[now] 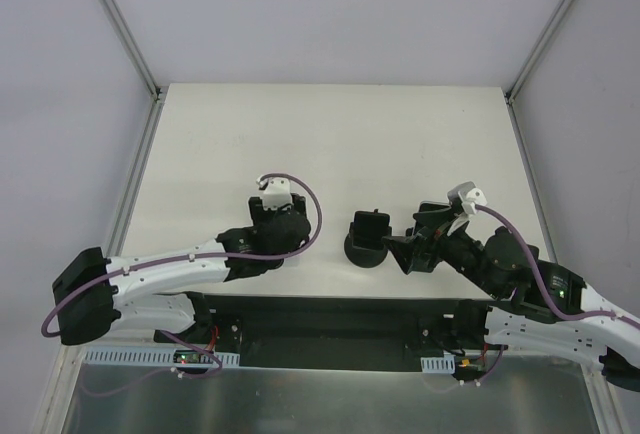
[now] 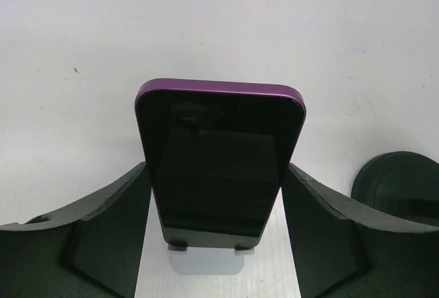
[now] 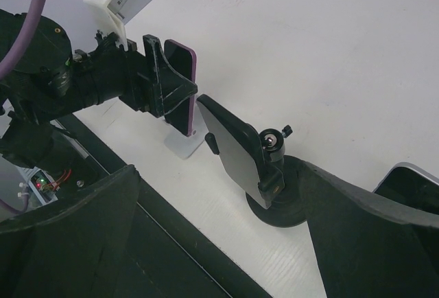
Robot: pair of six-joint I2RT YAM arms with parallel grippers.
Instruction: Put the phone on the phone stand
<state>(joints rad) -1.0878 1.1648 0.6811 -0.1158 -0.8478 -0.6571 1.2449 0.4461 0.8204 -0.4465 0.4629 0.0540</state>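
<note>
From above, the left claw [image 2: 216, 174] hides the phone [image 2: 219, 133].

The overhead camera hangs high at the near side and looks down from a distance on the whole white surface [image 1: 340, 134]. The left wrist camera faces forward between the fingers of the left end effector [image 2: 216, 174]. It sits very near a purple-edged phone [image 2: 219, 167], which fills the middle of its view. The right wrist camera looks out over the right end effector [image 3: 219, 243], down and across the surface towards the left end effector, from farther back. Both wrist views share the phone and the black phone stand [image 3: 264, 174]; the left wrist view catches only the stand's round base at its right edge. The overhead view takes in the stand and both end effectors.
</note>
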